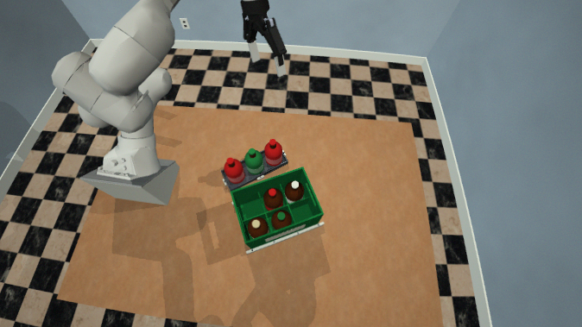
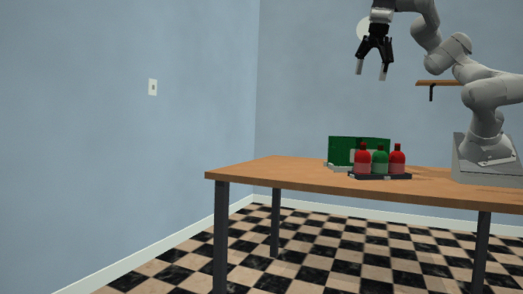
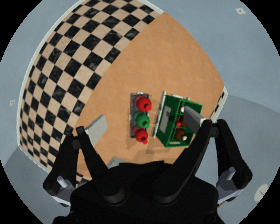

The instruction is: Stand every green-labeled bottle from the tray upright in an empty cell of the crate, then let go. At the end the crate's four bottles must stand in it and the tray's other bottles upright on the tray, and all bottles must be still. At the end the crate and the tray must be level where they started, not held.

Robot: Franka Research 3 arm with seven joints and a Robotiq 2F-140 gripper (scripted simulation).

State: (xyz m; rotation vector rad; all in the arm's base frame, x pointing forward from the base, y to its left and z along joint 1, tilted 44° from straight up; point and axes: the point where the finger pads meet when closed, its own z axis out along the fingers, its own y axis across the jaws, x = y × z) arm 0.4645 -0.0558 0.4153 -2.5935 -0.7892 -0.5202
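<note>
Green-labeled bottle [image 1: 254,160]: one, green cap, upright, middle place of three on the tray.
Tray [image 1: 227,179]: dark, flat, on the wooden table [image 1: 367,204], just beside the crate's far long wall.
Red-labeled bottles: two, upright, one at the tray's end nearer the arm's base [image 1: 233,170], one at the other end [image 1: 273,152]; each just beside the green-labeled one.
Crate [image 1: 320,209]: green, six cells in two rows of three.
Brown bottles in the crate: four, upright. Row nearer the tray: red cap [image 1: 273,198] in the middle cell, white cap [image 1: 294,190] in the end cell. Other row: cream cap [image 1: 257,227] in the end cell, green cap [image 1: 281,219] in the middle cell. Two corner cells, diagonally opposite, hold no bottle.
Gripper [image 2: 371,70]: fingers spread wide, nothing between them; high above the table, well apart from tray and crate, pointing down.
Arm base [image 1: 170,169]: grey block on the table, near the tray's end.
Floor [image 1: 358,88]: black and tan checks.
</note>
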